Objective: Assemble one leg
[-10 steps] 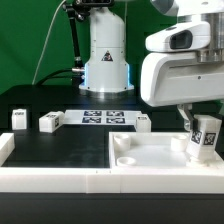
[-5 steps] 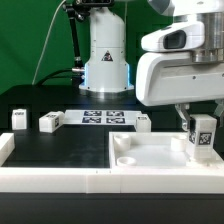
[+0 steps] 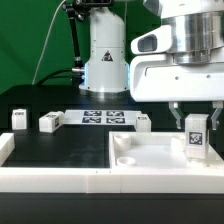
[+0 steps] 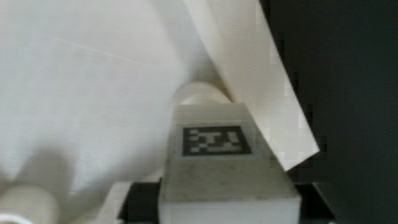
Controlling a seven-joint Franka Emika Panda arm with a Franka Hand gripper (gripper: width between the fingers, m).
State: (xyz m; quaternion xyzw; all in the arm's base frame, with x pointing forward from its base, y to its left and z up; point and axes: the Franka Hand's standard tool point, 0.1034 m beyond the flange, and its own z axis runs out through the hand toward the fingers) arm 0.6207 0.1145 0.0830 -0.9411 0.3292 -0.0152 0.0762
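Note:
My gripper (image 3: 194,122) is shut on a leg (image 3: 196,137), a small white post with a black-and-white tag. It holds the leg upright over the near right corner of the wide white square panel (image 3: 150,156). In the wrist view the leg (image 4: 217,150) fills the space between the dark fingers, with the panel (image 4: 89,80) spread behind it. Three more legs lie on the black table: one (image 3: 18,119) at the exterior view's left, one (image 3: 50,121) beside it, one (image 3: 143,122) behind the panel.
The marker board (image 3: 100,118) lies flat on the table at the back. The robot base (image 3: 105,50) stands behind it. A white rim (image 3: 50,178) runs along the front edge, with a white corner piece (image 3: 5,147) at the left.
The gripper has moved toward the exterior view's left with the leg and turned it from tilted to upright.

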